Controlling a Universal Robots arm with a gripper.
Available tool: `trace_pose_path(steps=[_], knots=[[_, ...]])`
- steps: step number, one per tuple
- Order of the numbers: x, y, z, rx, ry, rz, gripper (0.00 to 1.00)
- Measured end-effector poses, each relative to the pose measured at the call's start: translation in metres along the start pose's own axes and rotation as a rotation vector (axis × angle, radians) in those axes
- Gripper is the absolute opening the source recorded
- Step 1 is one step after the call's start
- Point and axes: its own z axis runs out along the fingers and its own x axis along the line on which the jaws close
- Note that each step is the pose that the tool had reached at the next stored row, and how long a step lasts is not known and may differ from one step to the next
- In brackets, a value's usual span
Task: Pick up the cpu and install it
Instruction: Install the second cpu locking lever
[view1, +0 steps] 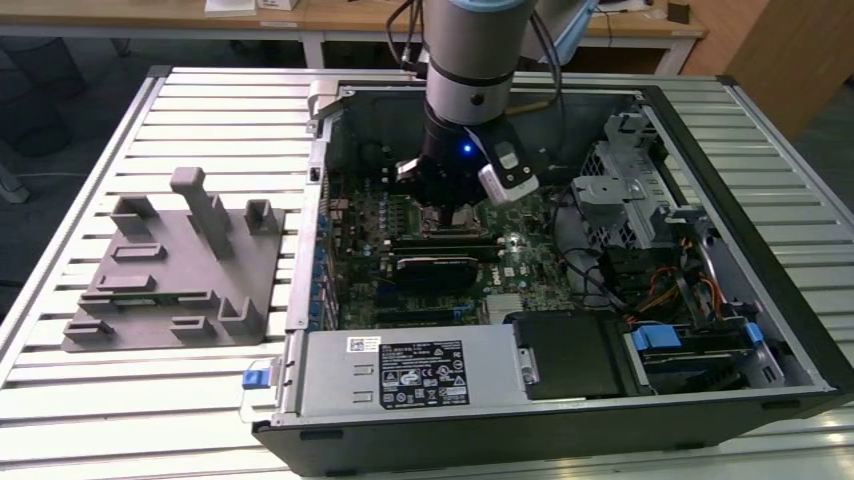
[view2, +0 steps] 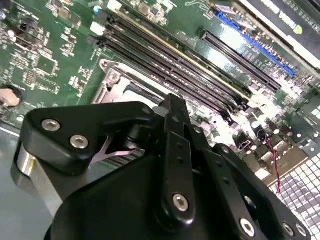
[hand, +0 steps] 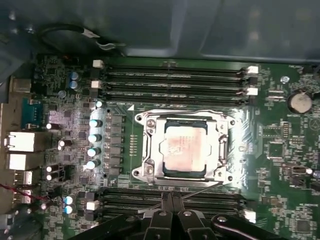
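cpu (hand: 184, 148): sits flat in the socket frame (hand: 150, 165) on the motherboard (hand: 280, 150), between the RAM slots (hand: 175, 80)
handling: light, stiff, thin; prob. fragile underneath (judgement), so hold by opposite edges, not the top
surface: pale silver metal lid, smooth, square
gripper (hand: 172, 202): black fingers (hand: 164, 210) clenched together, grasping nothing, just beside the socket
tray (view1: 174, 270): grey plastic w/ posts, on the slatted desk (view1: 80, 390)
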Motion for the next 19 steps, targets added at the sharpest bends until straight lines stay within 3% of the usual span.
trace_pose_path(steps=[7,8,9,10,11,12,19], knots=[[0.0039,-0.0007,0.0116,-0.0016,0.0003,-0.001,0.11],[0.0039,-0.0012,0.0125,-0.0062,0.0002,-0.001,0.11],[0.0039,-0.0020,0.0129,-0.0174,-0.0002,-0.001,0.11],[0.0039,-0.0032,0.0131,-0.0338,-0.0008,-0.002,0.11],[0.0040,-0.0043,0.0132,-0.0428,-0.0009,-0.002,0.11],[0.0042,-0.0053,0.0133,-0.0455,-0.0011,-0.002,0.11],[0.0093,-0.0110,0.0147,-0.0456,-0.0011,-0.002,0.11]])
